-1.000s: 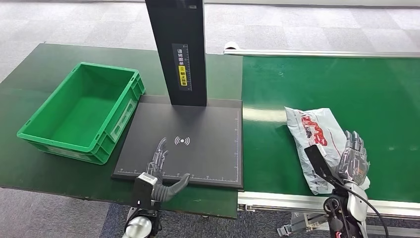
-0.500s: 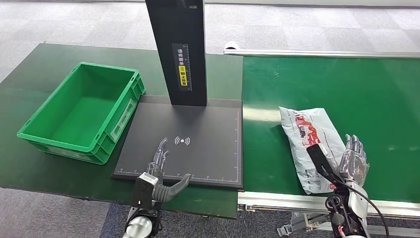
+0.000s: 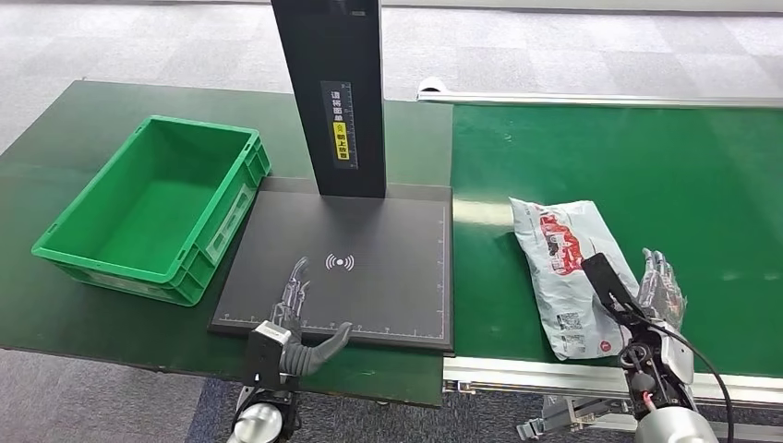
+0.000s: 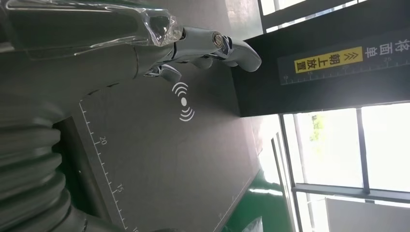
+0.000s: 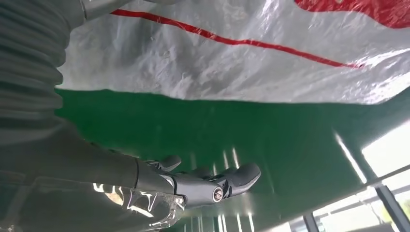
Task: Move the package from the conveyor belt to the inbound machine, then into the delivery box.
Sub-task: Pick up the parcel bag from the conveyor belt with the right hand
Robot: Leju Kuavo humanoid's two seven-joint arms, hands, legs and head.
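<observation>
Package lies on the belt, right hand beside it, fingers spread, empty. Left hand, open, rests over scanner pad; post and crate stand leftward.

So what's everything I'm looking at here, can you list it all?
package: one, white plastic with red print, lying on the conveyor belt by the right hand.
conveyor belt: one, green, on the right, with a silver rail along its near edge.
inbound machine: one, black flat pad with a white signal mark and a black upright post carrying a yellow label, in the middle.
delivery box: one, green, open and empty, to the left of the pad.
table: one, dark green, under the box and the pad.
left hand: grey, fingers spread over the pad's near edge.
right hand: grey, fingers apart, beside the package's near end.
</observation>
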